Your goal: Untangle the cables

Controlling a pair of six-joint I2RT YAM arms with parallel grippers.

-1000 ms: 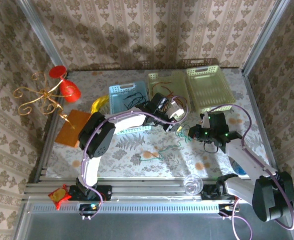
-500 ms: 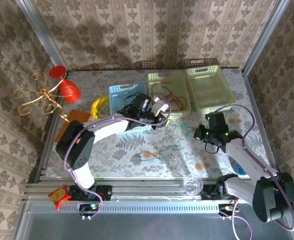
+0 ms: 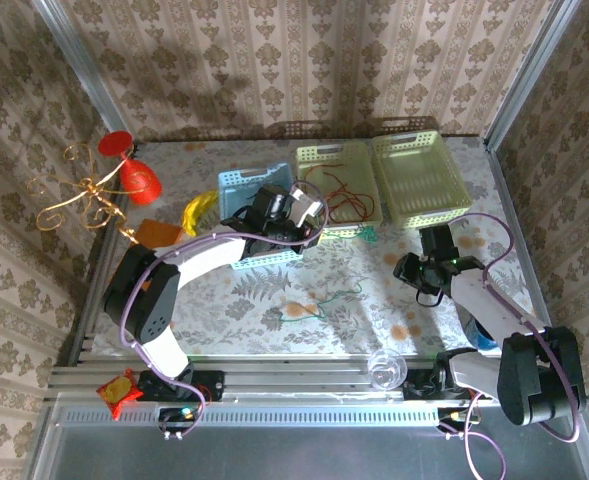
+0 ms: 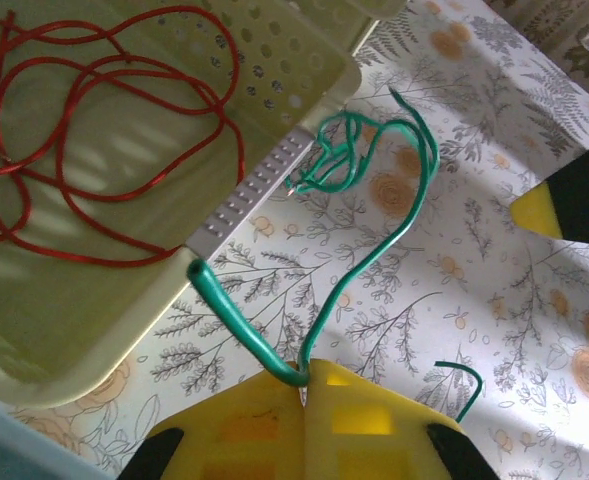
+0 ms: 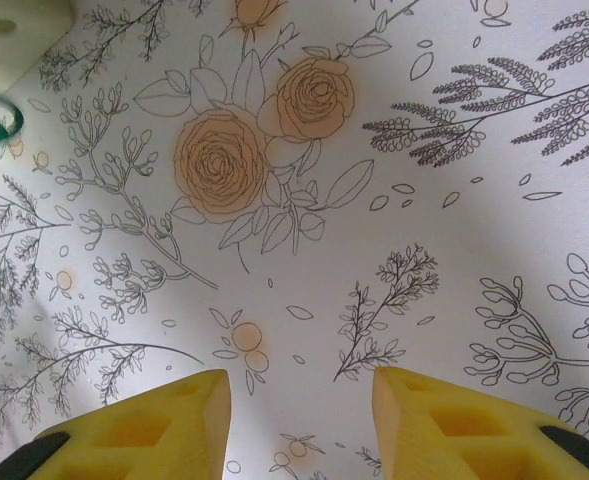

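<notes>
The left pincer [image 4: 304, 385], clamped on the green cable [image 4: 236, 322] that snarls just ahead of it at the basket [image 4: 294, 60] corner, should draw back slowly, clear of the red cable [image 4: 241, 150], while the right pincer [image 5: 299, 395] hangs, jaws apart, over the bench [image 5: 444, 260].

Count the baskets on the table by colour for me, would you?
Blue: 1, the blue basket
Pale yellow: 2, the middle basket and the right basket
Total: 3
</notes>
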